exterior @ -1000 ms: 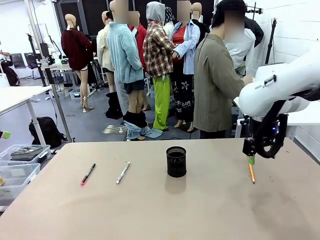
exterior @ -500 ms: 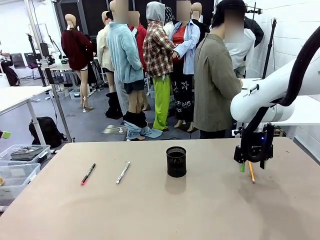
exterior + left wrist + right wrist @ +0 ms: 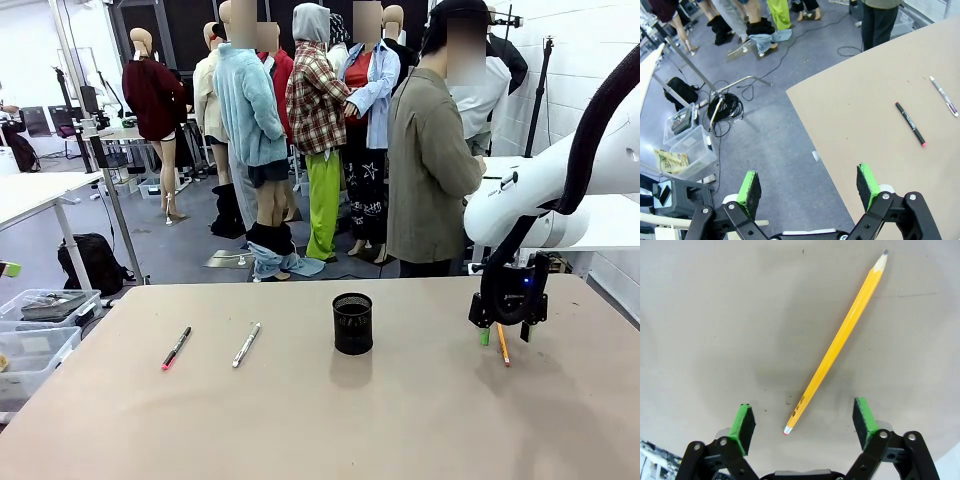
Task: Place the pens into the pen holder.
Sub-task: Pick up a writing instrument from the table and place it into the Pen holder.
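Note:
The black mesh pen holder (image 3: pixel 352 323) stands upright mid-table. Left of it lie a black pen with a red end (image 3: pixel 176 348) and a white-silver pen (image 3: pixel 246 344), apart from each other. An orange-yellow pencil (image 3: pixel 504 350) lies flat at the right. My right gripper (image 3: pixel 505 335) hangs low over the pencil's eraser end, open. In the right wrist view the pencil (image 3: pixel 840 337) lies slanted, its eraser end between the green pads of that gripper (image 3: pixel 803 420), untouched. My left gripper (image 3: pixel 808 184) is open over the floor beside the table, with the black pen (image 3: pixel 910 123) and white pen (image 3: pixel 943 89) ahead.
A person in an olive jacket (image 3: pixel 430 170) stands at the far side, back turned. Clear plastic bins (image 3: pixel 40 320) sit on the floor at the left. Cables and a bag (image 3: pixel 682 92) lie on the floor beyond the table edge (image 3: pixel 805 120).
My right gripper has moved left and down until its fingers straddle the pencil's eraser end. The pens and holder have not moved.

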